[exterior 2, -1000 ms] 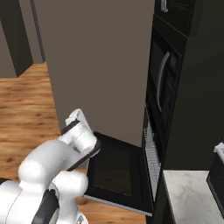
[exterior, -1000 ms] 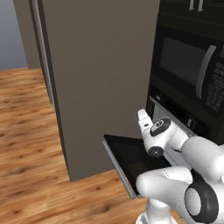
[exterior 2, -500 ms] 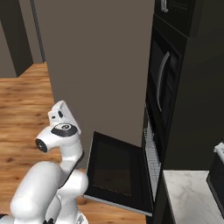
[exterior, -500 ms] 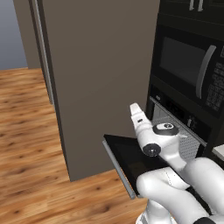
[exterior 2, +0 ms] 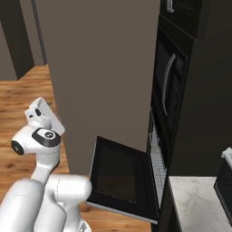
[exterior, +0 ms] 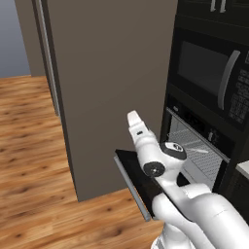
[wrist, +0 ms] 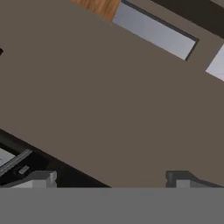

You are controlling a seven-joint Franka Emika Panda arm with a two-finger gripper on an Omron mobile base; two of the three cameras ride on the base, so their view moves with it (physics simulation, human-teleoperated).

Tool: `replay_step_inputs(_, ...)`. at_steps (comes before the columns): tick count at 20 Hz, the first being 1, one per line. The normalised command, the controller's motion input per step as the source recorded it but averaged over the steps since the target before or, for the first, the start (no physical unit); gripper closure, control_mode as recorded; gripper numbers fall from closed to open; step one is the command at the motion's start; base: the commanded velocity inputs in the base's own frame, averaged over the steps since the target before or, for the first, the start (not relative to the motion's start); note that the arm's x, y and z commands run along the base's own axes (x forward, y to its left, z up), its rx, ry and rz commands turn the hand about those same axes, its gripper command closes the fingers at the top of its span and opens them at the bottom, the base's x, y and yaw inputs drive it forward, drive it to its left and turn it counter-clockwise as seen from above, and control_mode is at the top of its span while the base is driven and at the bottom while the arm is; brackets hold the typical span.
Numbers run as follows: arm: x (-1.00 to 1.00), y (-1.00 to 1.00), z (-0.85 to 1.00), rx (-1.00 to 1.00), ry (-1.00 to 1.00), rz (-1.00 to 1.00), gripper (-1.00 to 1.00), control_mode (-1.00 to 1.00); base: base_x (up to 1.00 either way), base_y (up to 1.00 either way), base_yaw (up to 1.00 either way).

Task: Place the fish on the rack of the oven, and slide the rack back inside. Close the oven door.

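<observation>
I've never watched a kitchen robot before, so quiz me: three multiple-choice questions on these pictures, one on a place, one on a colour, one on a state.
1. Where is the oven?
A. Below the microwave
B. On the floor
C. Above the microwave

2. What colour is the oven door?
A. White
B. Black
C. Red

3. How does the oven door stand?
A. Shut
B. Removed
C. Folded down open

Answers: 1 A, the grey cavity sits under the microwave. 2 B, the panel is black. 3 C, it lies flat out from the oven, with the rack visible inside.
</observation>
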Motion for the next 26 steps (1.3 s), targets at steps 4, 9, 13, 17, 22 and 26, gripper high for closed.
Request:
replay_step_inputs(4,-0.35,1.00,-0.31,-0.16,0.14,-0.10,-1.00,-1.00,0.00,0.00,0.00)
replay_step_inputs(9,-0.12,1.00,-0.34,-0.31,0.31,-0.11,-1.00,-1.00,0.00,0.00,0.00)
replay_step_inputs(13,0.01,1.00,-0.56,-0.39,0.38,-0.15,-1.00,-1.00,0.00,0.00,0.00)
replay_step_inputs(17,0.03,0.95,-0.84,-0.39,0.20,-0.19,-1.00,-1.00,0.00,0.00,0.00)
replay_step_inputs(22,0.00,0.50,-0.88,-0.31,-0.04,-0.28,-1.00,-1.00,0.00,0.00,0.00)
replay_step_inputs(26,0.00,0.13,-0.79,-0.25,-0.22,-0.36,-1.00,-1.00,0.00,0.00,0.00)
